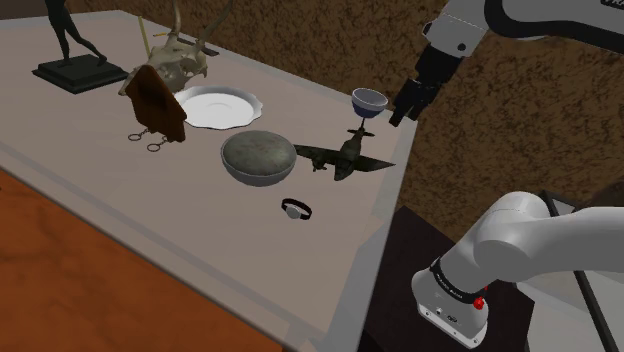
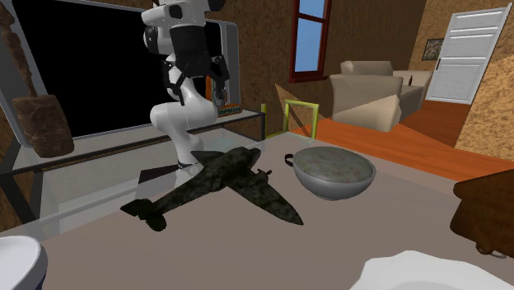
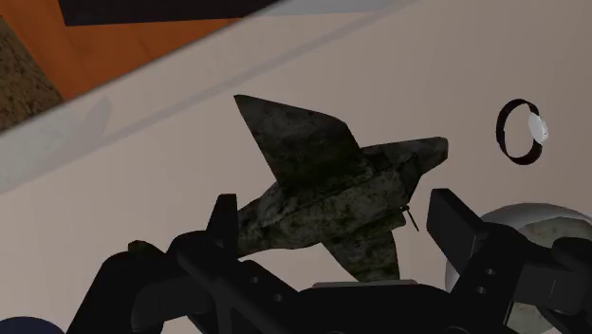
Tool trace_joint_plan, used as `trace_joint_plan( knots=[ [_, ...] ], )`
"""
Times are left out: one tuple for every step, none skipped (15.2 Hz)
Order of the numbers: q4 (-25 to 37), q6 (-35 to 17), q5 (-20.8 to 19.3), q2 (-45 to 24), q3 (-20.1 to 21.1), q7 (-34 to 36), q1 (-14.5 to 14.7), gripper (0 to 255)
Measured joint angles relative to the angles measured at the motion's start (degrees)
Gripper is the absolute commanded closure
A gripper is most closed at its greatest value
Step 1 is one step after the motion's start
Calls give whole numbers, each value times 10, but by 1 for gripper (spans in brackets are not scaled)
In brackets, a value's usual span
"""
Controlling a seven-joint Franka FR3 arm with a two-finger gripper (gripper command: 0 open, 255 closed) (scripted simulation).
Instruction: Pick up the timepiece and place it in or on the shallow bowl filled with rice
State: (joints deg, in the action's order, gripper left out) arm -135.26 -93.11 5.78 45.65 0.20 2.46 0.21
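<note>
The timepiece is a small wristwatch with a black strap and a pale face, lying flat on the pale table near its front part. In the wrist view the watch lies beyond the plane, off to one side of the fingers. A grey round bowl with a speckled grey filling stands just behind the watch; the same bowl sits right of the plane in the second exterior view. My gripper hangs open in the air above the table's edge, over the model plane, holding nothing. Its fingers stand wide apart.
A dark camouflaged model plane lies between the gripper and the bowl. A small blue-rimmed cup stands close beside the gripper. Farther back are a scalloped white plate, a brown wooden piece with ring handles, a pale horned skull and a dark figurine.
</note>
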Motion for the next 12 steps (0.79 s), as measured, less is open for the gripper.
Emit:
trace_joint_plan(
  knots=[
    [0,0,0,0,0,0,0,0],
    [-2,-4,3,-3,3,0,3,0],
    [-11,-14,9,-5,8,0,8,0],
    [-12,-23,15,-14,15,1,15,0],
    [-14,-34,23,-25,24,3,22,0],
    [-20,-45,29,-32,29,2,29,0],
    [-21,-58,34,-45,33,-2,34,0],
    [-16,-68,41,-61,40,-2,41,0],
    [-19,-78,49,-69,49,1,49,0],
    [-21,-89,54,-79,54,-2,55,0],
    [-17,-100,62,-95,64,1,63,0],
    [-20,-109,68,-102,71,0,70,0]
  ],
)
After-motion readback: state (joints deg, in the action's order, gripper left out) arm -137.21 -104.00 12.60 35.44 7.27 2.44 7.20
